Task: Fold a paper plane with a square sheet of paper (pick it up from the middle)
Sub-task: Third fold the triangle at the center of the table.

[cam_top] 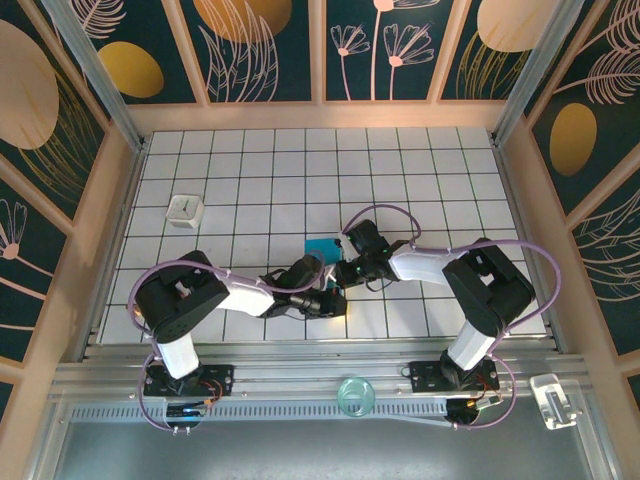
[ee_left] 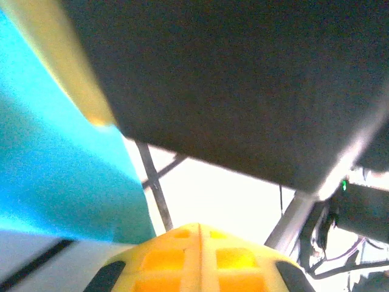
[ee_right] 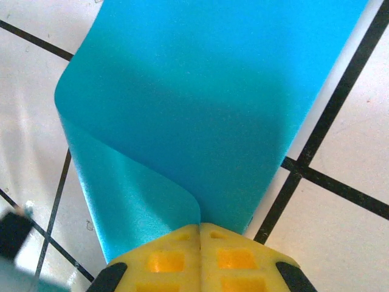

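Two pairs of jaws at the square sheet of paper (cam_top: 320, 246).
Right of the white cube (cam_top: 185, 210), right jaws grasp it; left jaws clenched.

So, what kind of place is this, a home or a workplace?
Probably a robot test booth, not a home: a left arm and a right arm bolted to a metal rail, a white grid-tiled table, and patterned wall panels around three sides.

Left end effector (ee_left: 199, 229), right end effector (ee_right: 199, 227) closed
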